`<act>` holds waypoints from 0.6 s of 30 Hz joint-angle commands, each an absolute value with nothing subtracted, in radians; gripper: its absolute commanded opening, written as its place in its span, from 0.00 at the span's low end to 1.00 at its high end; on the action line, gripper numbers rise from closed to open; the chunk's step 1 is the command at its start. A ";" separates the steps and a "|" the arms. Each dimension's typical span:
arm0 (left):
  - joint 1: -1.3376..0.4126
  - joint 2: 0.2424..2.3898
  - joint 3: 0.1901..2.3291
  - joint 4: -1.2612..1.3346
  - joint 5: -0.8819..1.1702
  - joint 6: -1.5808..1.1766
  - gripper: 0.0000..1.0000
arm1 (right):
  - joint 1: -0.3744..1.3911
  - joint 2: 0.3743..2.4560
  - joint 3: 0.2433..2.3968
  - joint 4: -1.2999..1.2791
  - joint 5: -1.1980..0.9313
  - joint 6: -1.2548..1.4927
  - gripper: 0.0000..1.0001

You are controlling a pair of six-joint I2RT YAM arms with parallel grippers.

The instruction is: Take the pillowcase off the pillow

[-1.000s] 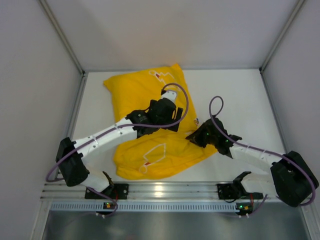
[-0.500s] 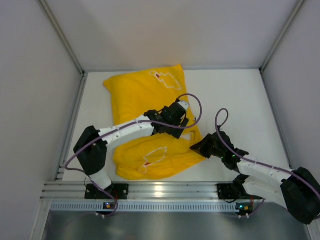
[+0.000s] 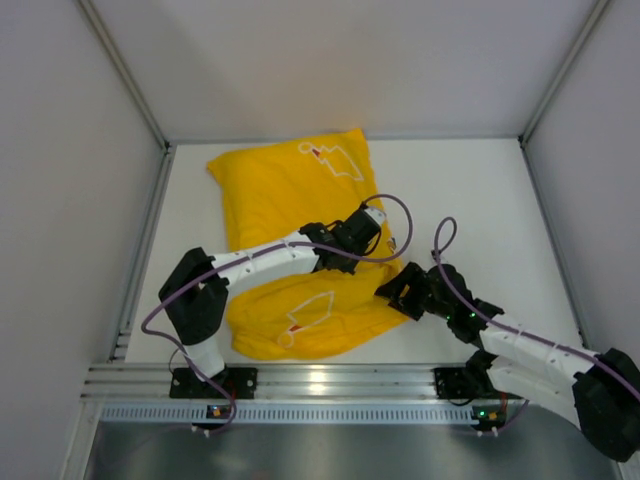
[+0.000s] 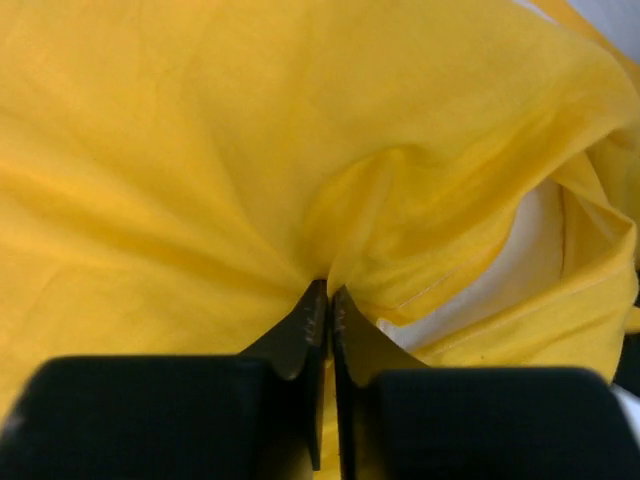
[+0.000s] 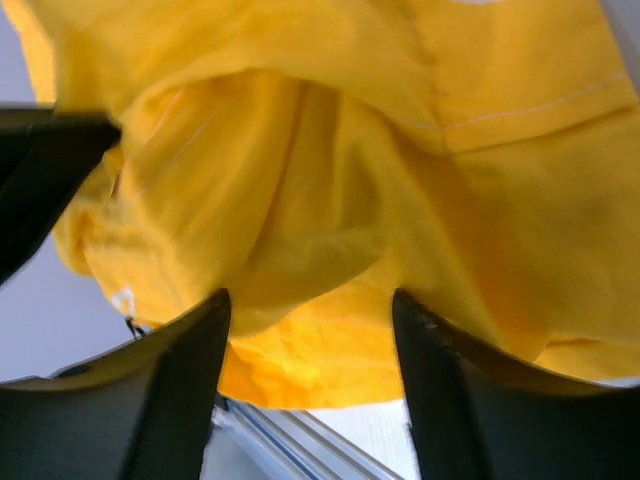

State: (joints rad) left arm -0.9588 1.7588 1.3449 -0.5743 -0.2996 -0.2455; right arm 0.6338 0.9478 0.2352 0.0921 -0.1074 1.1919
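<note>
The bright yellow pillowcase [image 3: 285, 185] lies folded on the white table, its far half showing a white outline, its near half [image 3: 310, 318] bunched toward the rail. My left gripper [image 3: 372, 240] is at the fold's right edge, shut on a pinch of pillowcase [image 4: 200, 170] cloth, jaws together [image 4: 328, 292]. Cream pillow [image 4: 535, 245] shows through a gap in the cloth beside that pinch; from above the pillow is hidden. My right gripper [image 3: 393, 290] stands open at the near half's right corner, with loose pillowcase [image 5: 330, 180] hanging just beyond its fingertips [image 5: 310, 310].
An aluminium rail [image 3: 330, 380] runs along the near edge, also below the right fingers [image 5: 290, 440]. White walls close in the table [image 3: 480, 200] on three sides. Bare table lies right of the cloth.
My left gripper came down onto the fold and shut on the cloth. My right gripper pulled back toward the near edge, then opened and let the corner go.
</note>
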 commanded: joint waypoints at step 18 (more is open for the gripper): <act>-0.963 1.597 1.328 -0.476 -0.399 -0.327 0.00 | 0.643 1.115 0.587 -0.117 -0.023 1.161 0.85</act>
State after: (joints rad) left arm -0.9596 1.6550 1.3235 -0.5476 -0.3725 -0.3084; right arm 0.6388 1.0695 0.5362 -0.1051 -0.0486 1.1240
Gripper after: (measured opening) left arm 0.010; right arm 0.856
